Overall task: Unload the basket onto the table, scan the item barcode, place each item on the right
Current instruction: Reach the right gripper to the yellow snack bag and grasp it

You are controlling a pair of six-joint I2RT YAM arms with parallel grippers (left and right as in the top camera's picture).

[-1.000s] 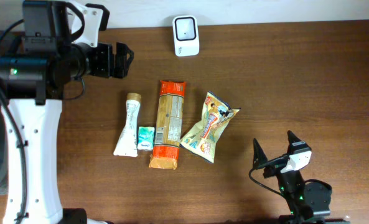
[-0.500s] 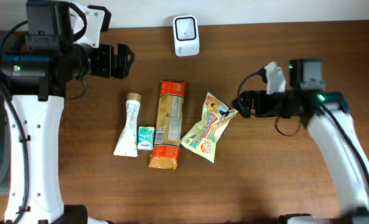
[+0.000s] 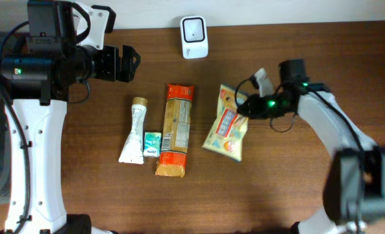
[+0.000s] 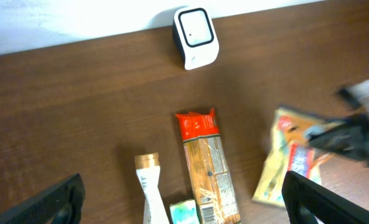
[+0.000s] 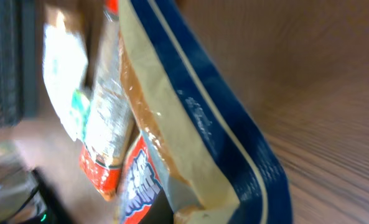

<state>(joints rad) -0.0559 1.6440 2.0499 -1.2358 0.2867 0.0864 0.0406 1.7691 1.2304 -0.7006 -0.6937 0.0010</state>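
**Brown worktop, snack bag pinched by its edge**

Dark wood runs across the whole worktop (image 3: 296,188), and the snack bag (image 3: 226,123) lies right of centre on it. The right pincer (image 3: 243,107) is clamped on the bag's upper right edge. In the right wrist view the bag's blue-edged seam (image 5: 190,124) runs down the middle of the frame. I judge the seam is the chosen hold because it leaves the printed faces free to turn toward the scanner (image 3: 194,37). That stands at the back by the wall, well apart from the bag.

Just left of the bag lie the pasta packet (image 3: 176,130), the small green box (image 3: 152,143) and the tube (image 3: 134,130). They sit side by side, so each can be taken singly.

The left pincer (image 3: 124,63) hovers at the back left, fingers wide apart and holding nothing. I read that as keeping out of the right arm's way.
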